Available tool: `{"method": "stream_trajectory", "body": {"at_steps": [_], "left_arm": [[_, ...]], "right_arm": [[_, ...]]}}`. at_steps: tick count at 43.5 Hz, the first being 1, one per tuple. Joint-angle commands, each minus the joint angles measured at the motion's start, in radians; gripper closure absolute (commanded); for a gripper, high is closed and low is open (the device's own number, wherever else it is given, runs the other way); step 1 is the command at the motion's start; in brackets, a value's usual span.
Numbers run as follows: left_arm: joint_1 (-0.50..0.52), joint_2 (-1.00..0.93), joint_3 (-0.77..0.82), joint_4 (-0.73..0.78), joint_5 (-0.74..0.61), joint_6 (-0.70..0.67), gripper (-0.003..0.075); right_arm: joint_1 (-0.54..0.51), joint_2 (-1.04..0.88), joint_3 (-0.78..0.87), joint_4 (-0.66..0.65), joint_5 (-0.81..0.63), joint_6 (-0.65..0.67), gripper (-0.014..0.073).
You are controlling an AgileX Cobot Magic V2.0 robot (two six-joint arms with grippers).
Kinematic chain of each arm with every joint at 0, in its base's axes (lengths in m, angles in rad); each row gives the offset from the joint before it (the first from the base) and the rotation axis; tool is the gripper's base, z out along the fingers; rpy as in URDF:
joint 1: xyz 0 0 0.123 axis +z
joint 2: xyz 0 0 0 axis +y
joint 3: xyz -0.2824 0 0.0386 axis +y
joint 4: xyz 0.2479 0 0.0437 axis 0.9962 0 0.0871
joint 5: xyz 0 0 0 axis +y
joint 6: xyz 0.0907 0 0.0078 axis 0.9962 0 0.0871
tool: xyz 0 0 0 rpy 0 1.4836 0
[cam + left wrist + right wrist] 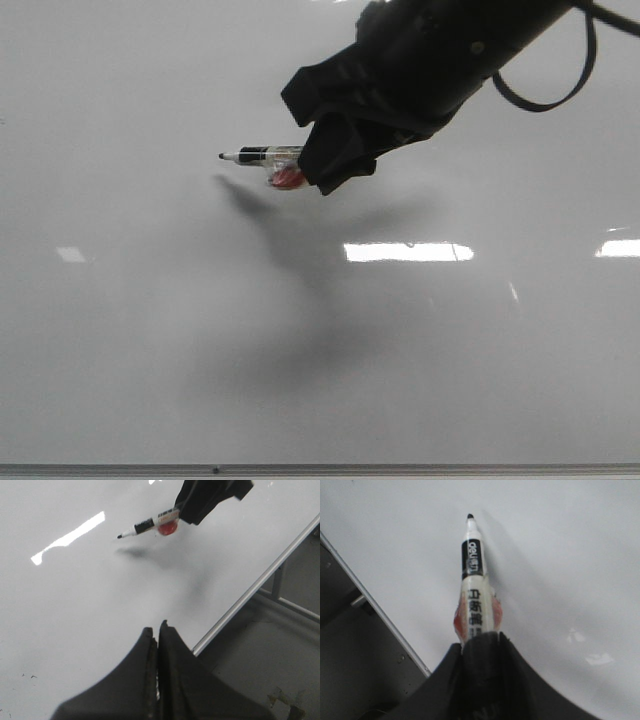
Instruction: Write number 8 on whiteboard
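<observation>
The whiteboard (150, 340) fills the front view, glossy and pale grey; no number 8 shows on it. My right gripper (325, 165) is shut on a white marker (262, 154) with a black label and a black tip that points left. The tip (222, 156) hangs a little above the board, with its shadow just below it. The same marker (472, 587) sticks out from the shut fingers in the right wrist view, and a red piece sits at its base. My left gripper (157, 630) is shut with nothing in it, near the board's edge.
A thin grey metal strip (320, 468) runs along the board's near edge, and the same kind of strip (260, 580) shows in the left wrist view. Beyond it lies a dark floor with a metal frame leg (277, 582). Bright light reflections (408, 252) lie on the board.
</observation>
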Motion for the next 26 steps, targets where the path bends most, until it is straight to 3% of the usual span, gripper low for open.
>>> {"method": "stream_trajectory", "body": {"at_steps": [1, 12, 26], "left_arm": [[0.001, -0.004, -0.025, -0.035, -0.063, -0.01, 0.0739], [0.001, -0.004, -0.025, -0.037, -0.061, -0.01, 0.0739], [0.001, -0.004, -0.025, -0.035, -0.063, -0.01, 0.0739]], "right_arm": [[-0.004, 0.012, -0.059, 0.031, -0.061, -0.004, 0.0657], [-0.004, 0.122, -0.121, 0.028, 0.04, -0.004, 0.0657], [-0.052, 0.134, -0.109, -0.075, 0.177, 0.019, 0.0651]]}}
